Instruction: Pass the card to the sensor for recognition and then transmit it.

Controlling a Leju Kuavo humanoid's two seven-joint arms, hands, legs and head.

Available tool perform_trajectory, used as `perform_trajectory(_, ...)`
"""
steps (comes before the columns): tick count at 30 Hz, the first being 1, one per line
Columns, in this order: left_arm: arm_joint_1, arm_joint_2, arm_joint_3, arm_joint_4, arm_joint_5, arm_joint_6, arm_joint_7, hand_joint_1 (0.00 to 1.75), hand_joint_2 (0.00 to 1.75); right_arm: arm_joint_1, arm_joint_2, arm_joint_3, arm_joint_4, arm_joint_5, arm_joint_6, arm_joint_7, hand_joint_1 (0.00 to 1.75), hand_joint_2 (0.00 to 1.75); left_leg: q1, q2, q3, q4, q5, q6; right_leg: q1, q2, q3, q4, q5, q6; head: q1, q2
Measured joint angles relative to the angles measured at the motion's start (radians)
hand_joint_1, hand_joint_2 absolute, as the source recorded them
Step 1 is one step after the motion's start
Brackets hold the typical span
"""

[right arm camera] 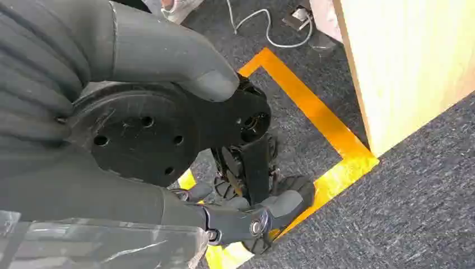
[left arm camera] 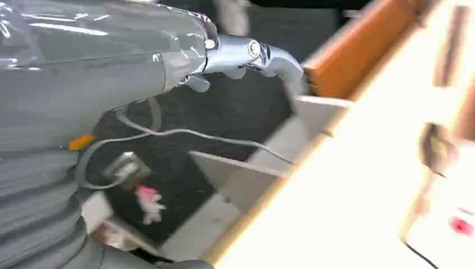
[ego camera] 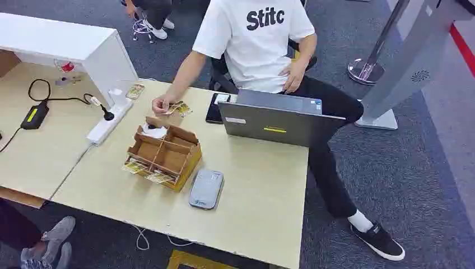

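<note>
Tabletop point(ego camera: 263, 190) of pale wood carried the work items, and you should note their positions as follows. A cardboard organiser point(ego camera: 164, 155) with open compartments stood near the middle, with printed cards lying at its near edge. Just beside it, toward the robot, lay a grey card sensor point(ego camera: 206, 189), flat and apart from the organiser. A grey laptop point(ego camera: 278, 119) stood at the far side with its lid facing the robot, and a black phone point(ego camera: 215, 109) lay just beside it. A white power strip point(ego camera: 106, 124) ran along the seam with the neighbouring desk, with a black adapter point(ego camera: 35, 115) on a cable further left.

A person in a white T-shirt point(ego camera: 252, 39) sat behind the laptop. The person's hand point(ego camera: 161, 105) rested on the tabletop beyond the organiser and held the card point(ego camera: 178, 107), which lay at the fingers, well apart from the sensor.

Your left hand point(left arm camera: 246, 56) was at the table edge, about level with the tabletop, with dark carpet beyond; its fingers were loosely curled and held nothing I could see, though the blurred picture did not let me tell whether it was released or clenched. Your right hand point(right arm camera: 246, 216) hung beside the table leg above a yellow floor marking point(right arm camera: 313, 117), thumb and fingers apart and empty.
</note>
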Motion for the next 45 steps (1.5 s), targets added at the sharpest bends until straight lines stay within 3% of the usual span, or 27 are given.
perform_trajectory(9, 0.016, 0.022, -0.202, -0.177, -0.195, 0.119, -0.019, 0.0, 1.75, -0.002, 0.003, -0.008, 0.001, 0.044, 0.003, 0.022, 0.0, 1.75, 0.0, 0.0, 0.0, 0.0, 0.0, 0.0, 0.0, 0.0, 0.0, 0.0, 0.0, 0.0, 0.0, 0.0)
perform_trajectory(19, -0.006, 0.111, -0.402, -0.261, -0.467, 0.252, 0.011, 0.0, 1.75, -0.004, 0.003, -0.012, 0.001, 0.09, 0.017, 0.05, 0.0, 1.75, 0.0, 0.0, 0.0, 0.0, 0.0, 0.0, 0.0, 0.0, 0.0, 0.0, 0.0, 0.0, 0.0, 0.0)
perform_trajectory(33, -0.104, 0.256, -0.633, -0.257, -0.88, 0.371, 0.173, 0.0, 1.75, -0.01, 0.003, -0.034, 0.001, 0.144, 0.018, 0.089, 0.0, 1.75, 0.0, 0.0, 0.0, 0.0, 0.0, 0.0, 0.0, 0.0, 0.0, 0.0, 0.001, -0.001, 0.0, 0.0)
perform_trajectory(45, -0.204, 0.372, -0.827, -0.189, -1.214, 0.455, 0.327, 0.03, 1.75, -0.019, 0.003, -0.039, 0.006, 0.207, 0.011, 0.127, 0.0, 1.75, 0.0, 0.001, 0.0, 0.0, 0.001, -0.001, 0.0, 0.001, 0.0, 0.001, 0.001, -0.001, 0.0, 0.0)
